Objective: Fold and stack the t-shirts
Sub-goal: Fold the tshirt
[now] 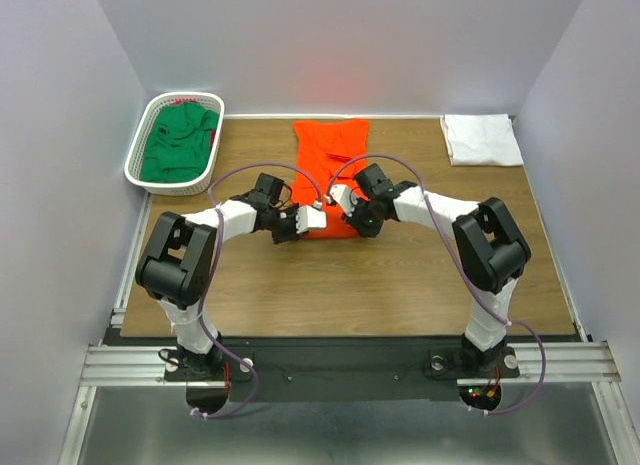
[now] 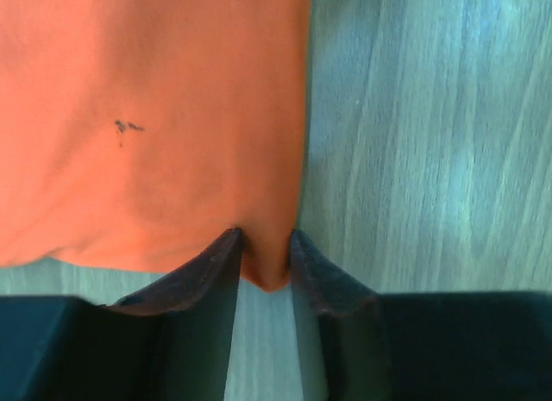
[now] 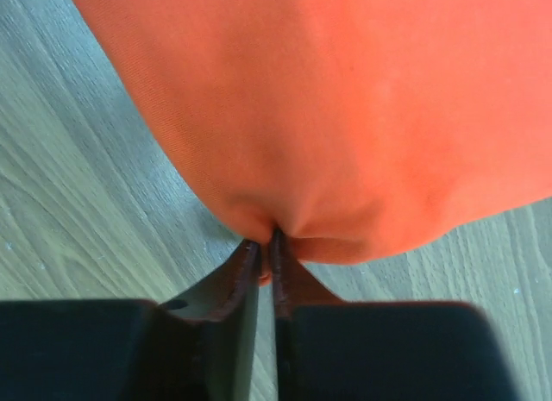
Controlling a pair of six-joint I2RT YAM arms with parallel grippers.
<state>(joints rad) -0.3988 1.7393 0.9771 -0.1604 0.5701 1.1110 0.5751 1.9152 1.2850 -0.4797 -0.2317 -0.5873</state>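
- Sitting well to the left of the orange-red t-shirt (image 1: pixel 330 150), a white mesh basket (image 1: pixel 135 157) holds the dark green t-shirt (image 1: pixel 180 147), crumpled and not yet folded.
- At the orange-red t-shirt's near left corner, the left tool (image 2: pixel 265 246) is closing around the corner of the cloth.
- The orange-red t-shirt lies flat on the middle of the bench (image 1: pixel 400 275), running from the far edge toward the arms.
- At its near edge, just right of the left tool, the right tool (image 3: pixel 266 246) is clamped on a bunched fold of the same cloth.
- Well to the right of the orange-red t-shirt, the white t-shirt (image 1: pixel 482 139) rests folded at the far corner.
- The step in hand appears to be folding the orange-red t-shirt. Next, both tools likely need to lift the near hem together and carry it evenly toward the far end.
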